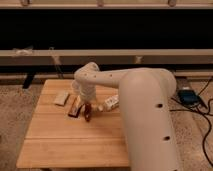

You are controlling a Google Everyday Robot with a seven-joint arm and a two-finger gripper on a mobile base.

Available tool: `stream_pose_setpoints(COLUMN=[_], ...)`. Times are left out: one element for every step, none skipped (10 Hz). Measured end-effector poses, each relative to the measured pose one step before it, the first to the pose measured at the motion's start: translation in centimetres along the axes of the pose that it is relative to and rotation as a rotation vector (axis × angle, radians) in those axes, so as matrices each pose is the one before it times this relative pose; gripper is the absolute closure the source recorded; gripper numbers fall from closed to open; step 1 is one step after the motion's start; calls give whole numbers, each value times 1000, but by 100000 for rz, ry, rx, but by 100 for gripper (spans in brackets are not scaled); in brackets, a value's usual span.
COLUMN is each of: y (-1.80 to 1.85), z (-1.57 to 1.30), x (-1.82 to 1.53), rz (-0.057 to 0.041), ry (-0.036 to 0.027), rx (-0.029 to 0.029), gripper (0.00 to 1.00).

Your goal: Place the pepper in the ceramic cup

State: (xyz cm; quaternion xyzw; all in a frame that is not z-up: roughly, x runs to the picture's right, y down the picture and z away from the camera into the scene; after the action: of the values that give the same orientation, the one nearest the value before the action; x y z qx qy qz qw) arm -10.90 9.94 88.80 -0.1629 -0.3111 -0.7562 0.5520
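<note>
Pincer (86,103) hangs just above the pepper (87,114); grip unclear. Pepper looks light, firm, slick: take it mid-body.
</note>
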Motion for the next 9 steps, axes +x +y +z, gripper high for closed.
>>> stream_pose_setpoints(y=[-131,155,302,321,61,69,230,325,122], z=[495,388,262,322,181,249,107,217,91], x=[71,76,5,-46,-11,-36,-14,-80,20], rz=[5,689,764,839,361,476,773,869,581], ry=[-953,-859,-721,-998,-679,-878,-670,-839,-421], rx=[30,136,27,65,98,98,82,-34,118], gripper=[20,20,20,20,20,24,33,43,53])
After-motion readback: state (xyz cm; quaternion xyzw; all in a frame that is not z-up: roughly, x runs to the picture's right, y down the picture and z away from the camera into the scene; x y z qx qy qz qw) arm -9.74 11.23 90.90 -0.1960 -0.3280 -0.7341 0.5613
